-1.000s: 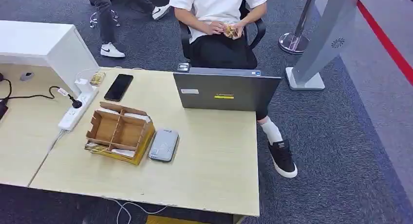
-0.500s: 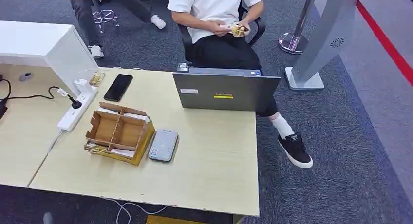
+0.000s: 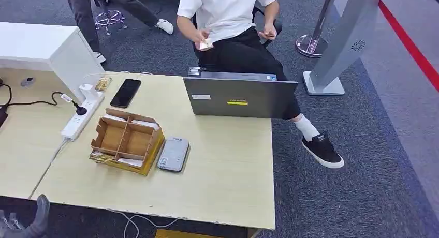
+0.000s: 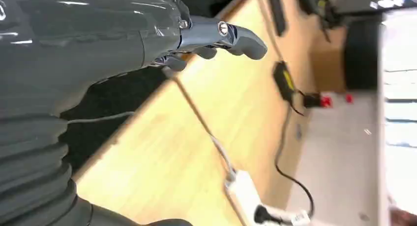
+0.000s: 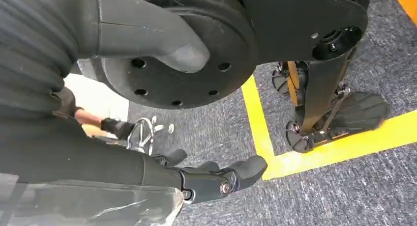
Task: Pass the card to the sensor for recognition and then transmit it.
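Note:
The grey card sensor (image 3: 173, 153) lies flat on the wooden table (image 3: 228, 181), touching the right side of an open cardboard sorting box (image 3: 127, 141). White cards (image 3: 145, 124) stand in the box's outer slots. My left hand (image 3: 28, 223) shows at the lower left corner of the head view, below the table's front edge and well left of the box. In the left wrist view the left hand (image 4: 123, 34) holds nothing, its fingers (image 4: 231, 34) stretched out over the table edge. My right hand (image 5: 98, 157) hangs low over carpet, fingers (image 5: 221, 179) loosely apart and holding nothing.
A grey laptop (image 3: 240, 97) stands open at the table's far side, with a person (image 3: 228, 20) seated behind it holding something small. A black phone (image 3: 126, 92) and a white power strip (image 3: 83, 116) with cables lie at the back left. Yellow floor tape (image 5: 260, 132) runs under the right hand.
My left hand has risen into the head view's lower left corner. The person has swung a leg out to the right and moved both arms apart. Things on the table have not moved.

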Action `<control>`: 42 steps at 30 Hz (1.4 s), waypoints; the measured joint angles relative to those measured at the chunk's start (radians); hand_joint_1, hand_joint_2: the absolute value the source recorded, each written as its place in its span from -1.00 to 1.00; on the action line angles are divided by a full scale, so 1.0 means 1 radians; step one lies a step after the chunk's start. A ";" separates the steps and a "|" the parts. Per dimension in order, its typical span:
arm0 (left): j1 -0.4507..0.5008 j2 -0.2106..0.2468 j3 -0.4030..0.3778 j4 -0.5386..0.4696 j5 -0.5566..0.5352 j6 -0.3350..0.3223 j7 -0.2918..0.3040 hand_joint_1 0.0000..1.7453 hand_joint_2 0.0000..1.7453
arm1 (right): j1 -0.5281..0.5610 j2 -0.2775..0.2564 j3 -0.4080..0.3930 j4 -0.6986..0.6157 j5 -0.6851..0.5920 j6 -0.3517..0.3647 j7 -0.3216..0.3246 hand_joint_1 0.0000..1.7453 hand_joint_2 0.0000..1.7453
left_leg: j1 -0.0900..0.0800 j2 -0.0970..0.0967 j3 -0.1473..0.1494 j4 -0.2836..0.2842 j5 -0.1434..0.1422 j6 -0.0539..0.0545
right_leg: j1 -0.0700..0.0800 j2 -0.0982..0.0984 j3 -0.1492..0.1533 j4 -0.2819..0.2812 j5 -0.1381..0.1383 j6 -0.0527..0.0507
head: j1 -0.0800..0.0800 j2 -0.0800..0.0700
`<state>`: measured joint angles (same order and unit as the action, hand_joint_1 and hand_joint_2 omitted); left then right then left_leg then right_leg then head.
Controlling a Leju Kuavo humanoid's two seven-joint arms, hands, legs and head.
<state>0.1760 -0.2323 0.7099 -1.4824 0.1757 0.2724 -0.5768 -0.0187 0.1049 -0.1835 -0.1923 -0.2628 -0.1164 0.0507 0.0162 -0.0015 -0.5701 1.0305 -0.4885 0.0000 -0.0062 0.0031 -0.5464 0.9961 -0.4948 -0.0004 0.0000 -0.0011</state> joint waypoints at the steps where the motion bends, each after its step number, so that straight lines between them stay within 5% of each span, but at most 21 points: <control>1: -0.007 0.013 -0.020 -0.008 -0.034 0.008 0.004 -1.00 1.00 | -0.001 0.000 0.003 0.000 0.002 0.000 0.000 -1.00 1.00 | 0.000 0.000 0.000 0.000 0.000 0.000 | 0.000 0.000 0.000 0.000 0.000 0.000 | 0.000 0.000; 13: -0.093 0.141 -0.205 -0.020 -0.379 0.086 0.087 -1.00 1.00 | -0.008 0.000 0.033 0.001 0.044 0.015 -0.005 -1.00 1.00 | 0.000 0.000 0.000 0.000 0.000 0.000 | 0.000 0.000 0.000 0.000 0.000 0.000 | 0.000 0.000; 38: -0.257 0.420 -0.610 0.039 -1.150 0.222 0.356 -0.98 1.00 | -0.016 -0.001 0.078 0.004 0.126 0.011 0.002 -1.00 1.00 | 0.000 0.001 0.000 0.000 0.001 -0.001 | 0.000 0.001 -0.001 0.001 0.001 -0.001 | 0.000 0.000; 40: -0.268 0.442 -0.640 0.049 -1.214 0.233 0.380 -0.76 1.00 | -0.016 -0.001 0.083 0.004 0.129 0.010 0.003 -1.00 1.00 | 0.000 0.001 0.000 0.000 0.001 -0.001 | 0.000 0.001 -0.001 0.001 0.001 -0.001 | 0.000 0.000; 41: -0.273 0.453 -0.656 0.053 -1.245 0.239 0.392 0.80 1.00 | -0.016 -0.002 0.084 0.005 0.134 0.010 0.003 -1.00 1.00 | 0.000 0.000 0.000 0.000 0.001 -0.001 | 0.000 0.001 -0.001 0.001 0.001 -0.001 | 0.000 0.000; 42: -0.276 0.463 -0.669 0.057 -1.270 0.243 0.402 0.80 1.00 | -0.016 -0.002 0.085 0.005 0.138 0.010 0.003 -1.00 1.00 | 0.000 0.001 0.000 0.000 0.001 -0.001 | 0.000 0.001 -0.001 0.001 0.001 -0.001 | 0.000 0.000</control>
<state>-0.0999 0.2305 0.0411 -1.4252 -1.0942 0.5158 -0.1750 -0.0349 0.1030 -0.0980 -0.1877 -0.1251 -0.1064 0.0542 0.0165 -0.0010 -0.5702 1.0306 -0.4875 -0.0007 -0.0062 0.0044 -0.5473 0.9970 -0.4940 -0.0012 0.0000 -0.0011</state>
